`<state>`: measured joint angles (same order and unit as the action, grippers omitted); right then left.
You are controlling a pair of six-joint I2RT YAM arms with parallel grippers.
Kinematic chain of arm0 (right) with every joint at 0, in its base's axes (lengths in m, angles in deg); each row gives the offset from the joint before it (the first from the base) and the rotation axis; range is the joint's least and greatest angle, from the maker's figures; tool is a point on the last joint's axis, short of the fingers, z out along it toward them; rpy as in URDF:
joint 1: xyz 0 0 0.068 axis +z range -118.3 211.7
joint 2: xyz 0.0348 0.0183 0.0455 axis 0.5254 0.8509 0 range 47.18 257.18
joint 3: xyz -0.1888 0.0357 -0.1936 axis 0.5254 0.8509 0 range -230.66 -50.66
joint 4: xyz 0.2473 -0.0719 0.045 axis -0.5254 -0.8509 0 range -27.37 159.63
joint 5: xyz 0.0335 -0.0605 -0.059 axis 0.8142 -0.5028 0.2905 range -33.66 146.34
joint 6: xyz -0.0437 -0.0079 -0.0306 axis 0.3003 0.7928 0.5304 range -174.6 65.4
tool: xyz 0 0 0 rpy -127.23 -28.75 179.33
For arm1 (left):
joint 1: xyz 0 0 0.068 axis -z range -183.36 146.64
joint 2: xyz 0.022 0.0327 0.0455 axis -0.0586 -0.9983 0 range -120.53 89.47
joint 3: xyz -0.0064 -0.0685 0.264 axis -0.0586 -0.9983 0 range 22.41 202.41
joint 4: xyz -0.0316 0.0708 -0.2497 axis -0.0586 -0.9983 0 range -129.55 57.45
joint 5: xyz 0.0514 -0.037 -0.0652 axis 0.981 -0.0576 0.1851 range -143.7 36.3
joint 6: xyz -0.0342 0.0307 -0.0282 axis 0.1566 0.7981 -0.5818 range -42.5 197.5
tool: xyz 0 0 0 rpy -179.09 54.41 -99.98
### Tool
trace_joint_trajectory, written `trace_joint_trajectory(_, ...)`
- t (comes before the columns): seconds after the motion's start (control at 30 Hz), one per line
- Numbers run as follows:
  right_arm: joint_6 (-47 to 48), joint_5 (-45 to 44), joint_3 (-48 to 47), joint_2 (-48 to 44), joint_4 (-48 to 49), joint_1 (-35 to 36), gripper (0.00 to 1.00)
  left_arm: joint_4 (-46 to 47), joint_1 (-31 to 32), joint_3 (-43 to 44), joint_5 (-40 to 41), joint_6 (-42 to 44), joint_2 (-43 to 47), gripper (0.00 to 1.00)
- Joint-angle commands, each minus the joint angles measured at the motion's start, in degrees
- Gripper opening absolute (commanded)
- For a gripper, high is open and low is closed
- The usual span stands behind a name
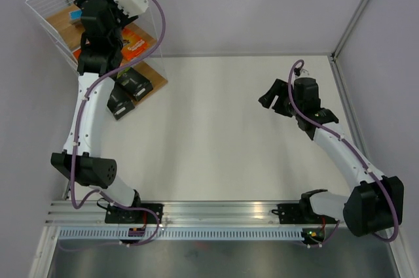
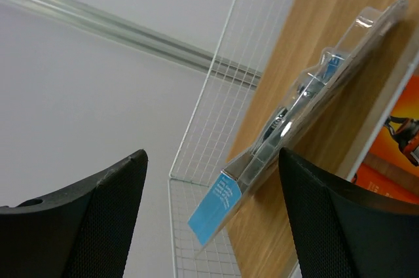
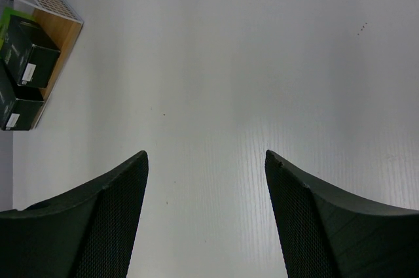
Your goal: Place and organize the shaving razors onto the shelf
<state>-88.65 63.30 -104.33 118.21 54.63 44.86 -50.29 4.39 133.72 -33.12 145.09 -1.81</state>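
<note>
The shelf [image 1: 57,24] stands at the far left corner. The white-and-blue razor pack [image 1: 72,15] lies on its top board; the left wrist view shows it edge-on [image 2: 288,121] on the wood [image 2: 308,36], blue end towards me. My left gripper [image 1: 90,0] hovers over that tier, open [image 2: 209,225], its fingers either side of the pack and apart from it. Orange packs [image 1: 135,44] lie on the middle tier, one showing in the left wrist view [image 2: 393,154]. Two black packs [image 1: 134,84] [image 1: 120,102] lie on the lowest board. My right gripper [image 1: 275,100] is open and empty [image 3: 206,219] above the table.
The shelf's white wire side [image 2: 216,101] rises beside the top board. Grey walls close off the left, back and right. In the right wrist view the two black packs [image 3: 27,55] sit at the far upper left, with white tabletop [image 3: 262,62] below my fingers.
</note>
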Motion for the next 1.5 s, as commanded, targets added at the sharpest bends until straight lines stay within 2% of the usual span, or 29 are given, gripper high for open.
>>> trace_joint_trajectory(0.0,0.03,-2.04,0.84,-3.78,-0.73,0.10,0.78,2.43,-0.10,4.01,5.25,-5.90,-1.70,0.86)
trace_joint_trajectory(0.1,-0.41,-2.83,1.81,-5.71,-1.34,0.10,0.78,9.73,-0.01,3.83,10.44,-4.57,-3.02,0.86)
trace_joint_trajectory(0.23,-0.76,-3.53,3.22,-6.95,-1.52,0.10,0.78,7.72,0.60,3.57,8.25,-4.49,-3.02,0.86)
trace_joint_trajectory(0.37,-0.85,-3.36,3.75,-6.43,-1.43,0.10,0.78,6.93,1.21,2.86,10.44,-5.54,-3.81,0.85)
trace_joint_trajectory(0.53,-0.24,-2.74,3.05,-4.41,-1.26,0.10,0.79,4.12,1.22,8.57,16.50,-7.39,-7.93,0.83)
trace_joint_trajectory(0.63,-0.24,-2.22,2.52,-3.70,-1.61,0.19,0.78,3.50,1.91,8.75,18.61,-8.52,-7.69,0.84)
trace_joint_trajectory(0.67,-0.24,-2.22,2.43,-3.79,-1.78,0.10,0.78,2.11,2.62,9.54,18.36,-10.01,-7.16,0.84)
trace_joint_trajectory(0.7,-0.24,-2.30,2.52,-3.96,-1.78,0.10,0.78,-0.17,3.14,12.50,17.40,-15.24,-6.72,0.84)
trace_joint_trajectory(0.73,-0.32,-2.56,3.04,-4.14,-1.61,0.10,0.79,-5.24,3.24,14.45,12.34,-18.86,-6.28,0.84)
trace_joint_trajectory(0.77,-0.41,-2.74,3.31,-4.23,-1.26,0.10,0.79,-5.55,2.63,15.68,9.94,-22.12,-6.01,0.84)
trace_joint_trajectory(0.87,-0.50,-1.69,2.96,-3.53,-1.25,0.10,0.79,-5.82,4.03,18.06,12.64,-22.07,-6.27,0.84)
trace_joint_trajectory(0.9,-0.59,-1.60,2.96,-3.52,-1.25,0.10,0.78,-5.90,3.85,17.46,11.69,-23.81,-5.93,0.84)
trace_joint_trajectory(0.93,-0.76,-1.60,3.48,-3.61,-0.99,0.10,0.78,-5.99,1.77,17.11,7.50,-25.48,-5.83,0.85)
trace_joint_trajectory(1.0,-0.41,-1.34,3.75,-3.61,-0.38,0.10,0.78,-8.62,1.74,17.97,8.42,-27.50,-6.36,0.86)
trace_joint_trajectory(1.07,-0.32,-1.60,3.48,-3.52,-1.08,0.10,0.78,-9.94,0.35,17.89,4.32,-31.28,-6.27,0.86)
trace_joint_trajectory(1.17,-0.24,-1.60,3.84,-3.96,-1.25,0.10,0.78,-10.30,0.16,18.68,6.93,-32.07,-7.77,0.86)
trace_joint_trajectory(1.3,-0.76,-2.39,4.98,-4.58,-0.47,0.10,0.79,-11.62,0.16,19.82,1.84,-36.12,-7.50,0.86)
trace_joint_trajectory(1.43,-1.03,-1.42,5.15,-3.96,-0.38,0.10,0.79,-13.55,0.16,19.65,-0.01,-39.90,-7.68,0.78)
trace_joint_trajectory(1.47,-1.29,-1.42,5.24,-3.96,-0.38,0.10,0.78,-14.25,0.16,19.91,-1.06,-43.65,-7.42,0.76)
